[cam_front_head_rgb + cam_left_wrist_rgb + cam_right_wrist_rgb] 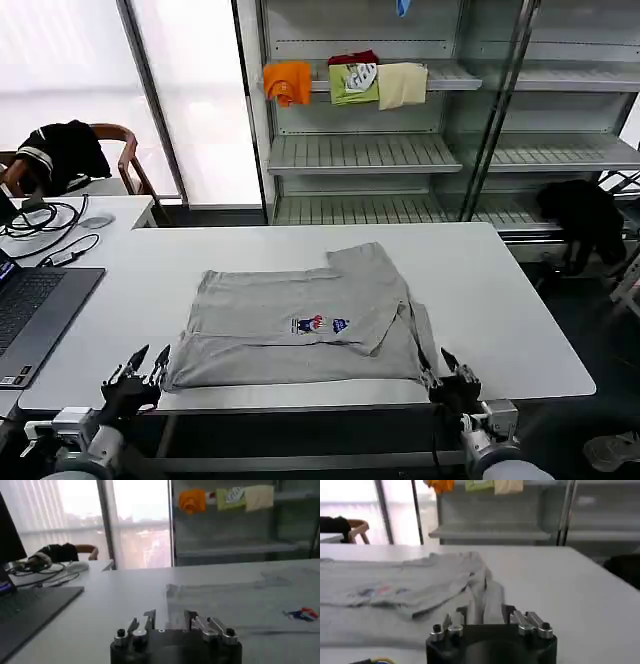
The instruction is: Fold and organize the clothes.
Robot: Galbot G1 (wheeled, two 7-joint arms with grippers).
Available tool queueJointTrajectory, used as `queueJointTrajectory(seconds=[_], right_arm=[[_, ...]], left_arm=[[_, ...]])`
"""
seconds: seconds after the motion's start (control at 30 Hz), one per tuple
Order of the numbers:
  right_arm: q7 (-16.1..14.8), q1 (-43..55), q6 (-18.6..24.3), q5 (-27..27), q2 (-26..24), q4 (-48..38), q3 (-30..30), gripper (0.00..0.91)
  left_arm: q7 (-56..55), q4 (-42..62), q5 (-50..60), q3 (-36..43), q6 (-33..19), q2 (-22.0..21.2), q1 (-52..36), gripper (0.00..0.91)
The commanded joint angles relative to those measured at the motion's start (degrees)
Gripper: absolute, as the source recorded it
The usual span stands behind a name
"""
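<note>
A light grey short-sleeved shirt (290, 325) lies partly folded on the white table (500, 300), its small multicoloured chest print (318, 325) facing up and one sleeve folded over the middle. My left gripper (140, 368) hovers open at the table's front edge, just off the shirt's near left corner. My right gripper (448, 372) is open at the front edge beside the shirt's near right corner. From the left wrist, the gripper (169, 617) points across the shirt (240, 600). The right wrist gripper (482, 614) faces the shirt's bunched edge (470, 587). Nothing is held.
A laptop (30, 305), cables and a mouse (95, 221) sit on the table's left part. A chair with a black garment (60, 150) stands behind. Shelves at the back carry orange (288, 82), green (354, 80) and cream (402, 84) clothes.
</note>
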Motion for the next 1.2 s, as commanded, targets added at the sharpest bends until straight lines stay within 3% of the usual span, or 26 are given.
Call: queueJointTrajectory(seconds=[0.03, 0.17, 0.3, 0.33, 0.47, 0.57, 1.0, 1.1, 1.13, 1.17, 1.2], right_arm=[[-1.6, 25.7, -2.7, 1.9, 3.7, -15.0, -2.6, 0.907], [-3.1, 37.7, -2.7, -0.5, 9.6, -31.0, -3.8, 0.907], [-6.1, 46.7, -2.2, -8.2, 13.7, -46.5, -3.1, 0.907], [-6.6, 48.5, -0.8, -11.4, 15.4, -51.5, -2.5, 0.907], [-6.6, 52.0, 3.4, -11.9, 16.3, -63.9, -1.2, 0.907], [-6.8, 52.7, 4.8, -9.8, 16.3, -66.8, -1.4, 0.907], [-5.4, 54.8, 5.9, -9.8, 16.3, -70.1, -0.8, 0.907], [-5.0, 54.9, 6.2, -9.8, 16.3, -69.8, -0.8, 0.907], [-5.0, 55.0, 6.1, -9.8, 16.3, -69.7, -0.8, 0.907], [-4.9, 55.0, 5.9, -9.9, 16.3, -69.7, -0.9, 0.907], [-4.7, 55.0, 5.8, -10.1, 16.3, -69.8, -1.0, 0.907]], left_arm=[[1.4, 12.3, -1.2, 7.2, 2.5, 2.4, -26.1, 0.907], [2.0, 26.1, -1.2, 12.3, 2.6, 3.0, -37.5, 0.907], [3.2, 40.4, 0.2, 15.7, 2.5, 3.3, -46.4, 0.907], [4.1, 43.3, 1.4, 16.1, 2.5, 3.4, -48.0, 0.907], [7.6, 49.9, 7.1, 17.8, 2.5, 4.2, -51.4, 0.907], [8.4, 53.5, 10.8, 18.2, 2.6, 4.3, -52.6, 0.907], [10.3, 57.3, 11.7, 17.1, 2.5, 3.9, -51.3, 0.897], [10.3, 58.1, 11.8, 17.1, 2.5, 3.8, -51.6, 0.564], [10.2, 58.3, 11.8, 17.1, 2.5, 3.8, -51.7, 0.383], [10.2, 58.7, 11.8, 17.1, 2.5, 3.7, -51.7, 0.383], [10.2, 58.9, 11.9, 17.0, 2.5, 3.5, -51.7, 0.242]])
